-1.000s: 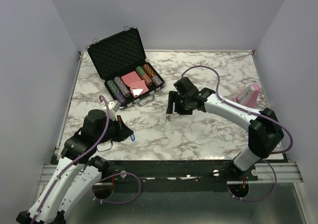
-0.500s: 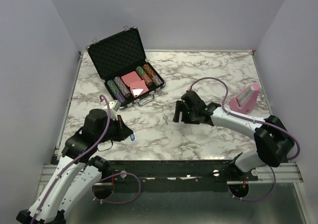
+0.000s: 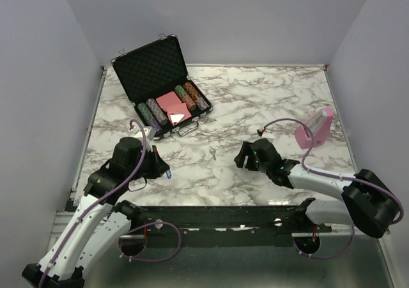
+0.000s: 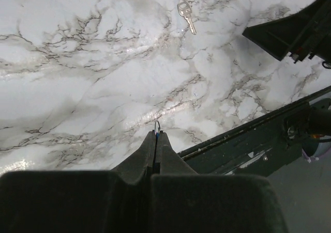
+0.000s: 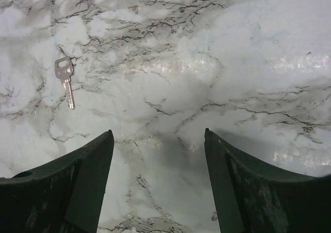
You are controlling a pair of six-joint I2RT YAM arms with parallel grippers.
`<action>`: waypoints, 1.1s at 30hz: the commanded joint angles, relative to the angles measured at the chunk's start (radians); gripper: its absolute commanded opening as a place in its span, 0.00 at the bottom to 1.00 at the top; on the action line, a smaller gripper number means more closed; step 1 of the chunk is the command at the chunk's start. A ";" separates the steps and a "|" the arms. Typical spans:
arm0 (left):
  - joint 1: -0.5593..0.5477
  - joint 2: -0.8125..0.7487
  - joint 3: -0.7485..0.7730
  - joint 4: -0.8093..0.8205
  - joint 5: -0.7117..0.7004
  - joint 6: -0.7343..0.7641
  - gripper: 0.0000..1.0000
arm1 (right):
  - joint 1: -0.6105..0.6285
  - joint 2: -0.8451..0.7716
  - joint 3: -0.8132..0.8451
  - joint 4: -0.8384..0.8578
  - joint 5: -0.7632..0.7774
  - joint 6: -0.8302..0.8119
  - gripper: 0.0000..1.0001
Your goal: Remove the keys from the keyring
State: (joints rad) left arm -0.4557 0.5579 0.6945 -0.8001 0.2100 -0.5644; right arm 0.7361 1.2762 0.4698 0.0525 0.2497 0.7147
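Pinching tight on the thin silvery wire keyring (image 4: pixel 157 124), the left fingers (image 4: pixel 138 159) show only its loop and a sliver of the bright blue piece (image 3: pixel 168 174) past the tips, so I can't tell if more keys hang there. The right fingers (image 5: pixel 88 163) are spread wide, nothing between them, low over the white marble bench (image 5: pixel 248 47). One small silvery metal key (image 5: pixel 64 80) lies loose between the arms, well apart from the ring, so I'd say at least one's off, rest unclear.
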 commanded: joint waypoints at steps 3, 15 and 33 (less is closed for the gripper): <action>-0.003 0.109 0.023 0.079 -0.104 0.061 0.00 | 0.002 -0.136 -0.131 0.202 0.037 -0.024 0.78; -0.001 0.303 0.152 0.176 -0.094 0.112 0.99 | 0.002 -0.080 -0.115 0.208 0.007 -0.031 0.92; -0.001 -0.070 0.014 0.137 -0.184 0.100 0.99 | 0.000 -0.143 -0.161 0.260 -0.038 -0.057 1.00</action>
State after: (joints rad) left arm -0.4557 0.5884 0.7979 -0.6609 0.0845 -0.4606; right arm 0.7361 1.1629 0.3367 0.2581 0.2390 0.6819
